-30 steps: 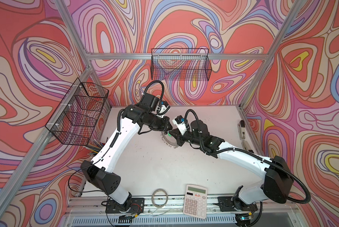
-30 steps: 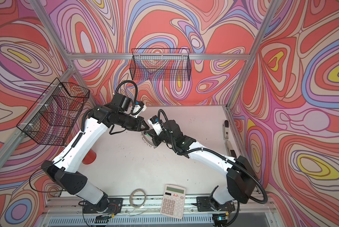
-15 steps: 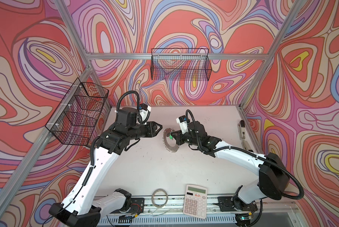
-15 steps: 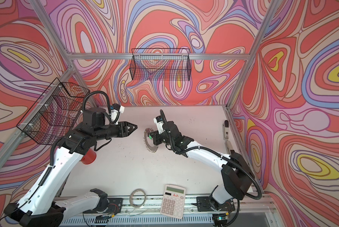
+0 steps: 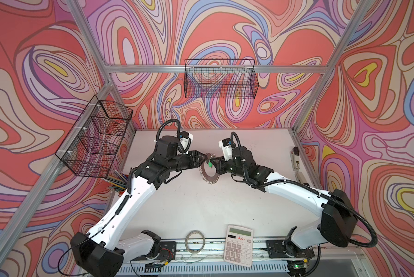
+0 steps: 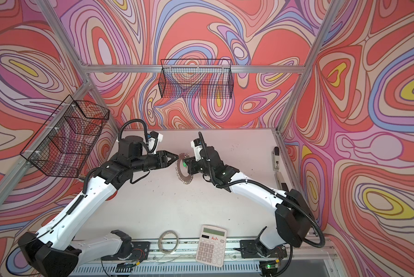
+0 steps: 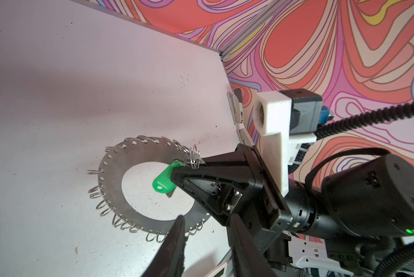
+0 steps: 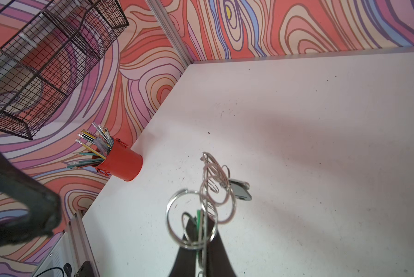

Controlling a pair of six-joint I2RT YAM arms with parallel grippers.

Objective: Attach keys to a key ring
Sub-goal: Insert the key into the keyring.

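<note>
Mid-threading, I judge: my right gripper (image 7: pixel 176 172) is clamped on the rim of the key ring (image 7: pixel 112 177), green-tagged key (image 7: pixel 164 182) dangling at its tip; left gripper (image 7: pixel 207 221), jaws apart and empty, just beside. Next it must pinch that key's wire clip (image 7: pixel 194 161) precisely

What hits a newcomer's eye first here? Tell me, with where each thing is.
The loud swirled walls in red, purple and blue surround everything. In the middle of the table the right gripper is shut on the rim of the key ring, a grey disc fringed with wire clips, right beside a bright green key tag. The open left gripper points at it nose to nose from the opposite side.
</note>
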